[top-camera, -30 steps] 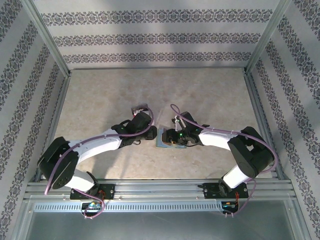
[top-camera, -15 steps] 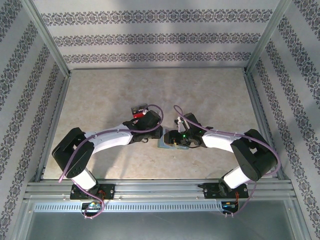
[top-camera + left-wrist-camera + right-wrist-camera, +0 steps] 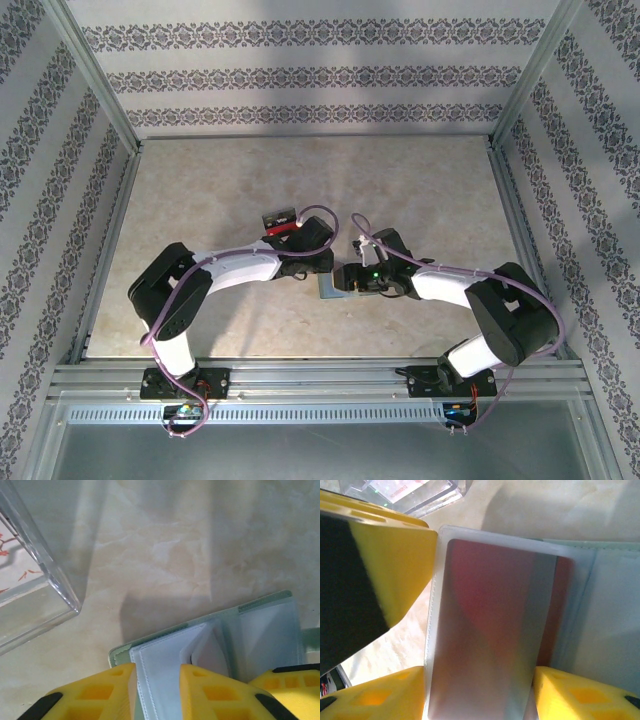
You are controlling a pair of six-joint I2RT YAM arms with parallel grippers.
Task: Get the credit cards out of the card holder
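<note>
The card holder point(image 3: 331, 287) lay open on the table point(image 3: 200, 190) at the middle, just beside the clear tray point(image 3: 35, 595), with both arms bent in over it. The right claw point(image 3: 480, 702) stood part open, its fingers point(image 3: 585, 700) either side of a clear sleeve holding a reddish card point(image 3: 490, 620), which sat fully inside its slot. The left claw point(image 3: 157, 695) hovered just over the holder's near panel with a narrow gap between its fingers point(image 3: 120, 692); whether it would pinch the raised flap or merely press on it, I could not tell. The risk was the soft holder: if the left claw held loosely, a pull on the card would likely drag the whole holder along. The two claws were close enough to knock together.
</note>
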